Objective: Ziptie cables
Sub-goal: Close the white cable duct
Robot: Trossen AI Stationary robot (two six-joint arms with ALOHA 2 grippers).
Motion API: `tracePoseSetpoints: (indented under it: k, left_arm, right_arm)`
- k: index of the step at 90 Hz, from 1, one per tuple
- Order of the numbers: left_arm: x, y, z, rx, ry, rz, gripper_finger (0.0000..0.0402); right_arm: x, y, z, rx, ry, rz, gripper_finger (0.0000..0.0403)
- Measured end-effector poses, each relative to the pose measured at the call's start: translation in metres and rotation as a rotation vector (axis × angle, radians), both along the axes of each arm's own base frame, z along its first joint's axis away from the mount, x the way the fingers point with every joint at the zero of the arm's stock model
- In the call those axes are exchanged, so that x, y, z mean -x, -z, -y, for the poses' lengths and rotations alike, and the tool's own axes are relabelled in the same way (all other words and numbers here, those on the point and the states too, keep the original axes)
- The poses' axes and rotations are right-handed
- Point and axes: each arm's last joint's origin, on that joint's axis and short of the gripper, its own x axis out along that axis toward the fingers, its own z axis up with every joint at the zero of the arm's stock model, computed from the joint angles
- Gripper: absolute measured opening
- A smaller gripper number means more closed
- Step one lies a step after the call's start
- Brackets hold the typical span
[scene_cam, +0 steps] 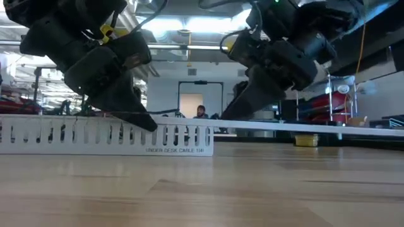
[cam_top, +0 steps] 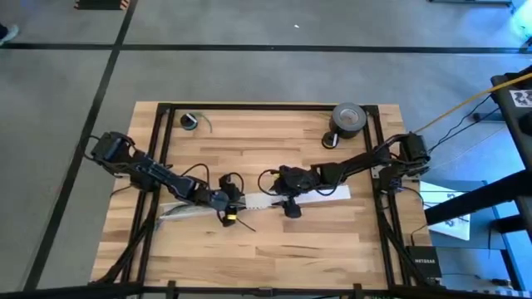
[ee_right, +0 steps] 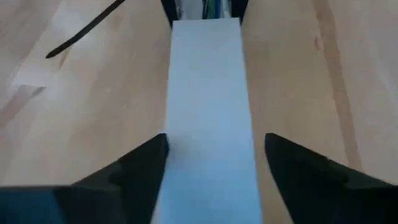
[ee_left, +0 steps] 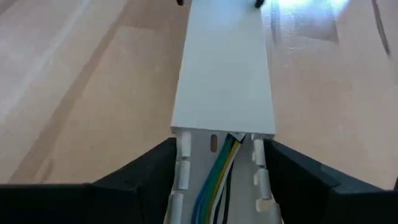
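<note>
A white slotted cable channel [cam_top: 187, 209] lies on the wooden table. The cables [ee_left: 217, 180], blue, yellow, green and black wires, run inside it. A flat white cover [ee_right: 208, 93] sits over its right part [cam_top: 328, 193]. My left gripper [ee_left: 221, 144] straddles the open channel just before the cover's end. My right gripper [ee_right: 216, 137] straddles the cover. A thin black strip, the ziptie [ee_right: 81, 31], sticks out in the air beside the channel, from my left gripper's side. My left gripper has one finger [ee_left: 155, 171] on each outer side of the channel's slotted walls [ee_left: 181, 165], across the channel. It comes slanting down from the table's left. The channel rests on the table. My right gripper takes the cover by its long edges [ee_right: 168, 149] between its fingers [ee_right: 146, 165], across the strip, slanting down from the right. In the low view the cover [scene_cam: 303, 127] runs level with the channel's top.
A grey tape roll [cam_top: 349, 116] stands at the far right of the table, a small black-and-green cord coil [cam_top: 193, 121] at the far left. Black frame rails [cam_top: 162, 149] run along the table's sides. A person [scene_cam: 201, 112] shows far off in the room.
</note>
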Motion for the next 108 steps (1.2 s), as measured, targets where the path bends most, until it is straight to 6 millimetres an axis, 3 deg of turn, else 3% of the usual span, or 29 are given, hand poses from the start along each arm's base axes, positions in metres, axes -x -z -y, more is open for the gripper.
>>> tracePoseSetpoints:
  k: [12, 24, 46, 83, 108]
  left_arm:
    - [0.000, 0.000, 0.000, 0.002, -0.006, 0.001, 0.0215]
    - [0.000, 0.000, 0.000, 0.001, -0.006, 0.001, 0.0215]
    - [0.000, 0.000, 0.000, 0.000, -0.006, 0.001, 0.0215]
    - [0.000, 0.000, 0.000, -0.005, -0.003, -0.002, 0.0215]
    - [0.001, 0.001, 0.000, -0.007, 0.001, -0.006, 0.0215]
  right_arm:
    - [0.000, 0.000, 0.000, 0.002, 0.003, -0.006, 0.0325]
    - [-0.002, 0.004, 0.001, 0.035, 0.040, -0.004, 0.0333]
    - [-0.003, 0.009, 0.001, 0.042, 0.045, -0.014, 0.0305]
    - [-0.005, 0.017, 0.001, 0.029, 0.028, -0.031, 0.0217]
    - [-0.013, 0.008, 0.000, 0.031, 0.022, -0.056, 0.0218]
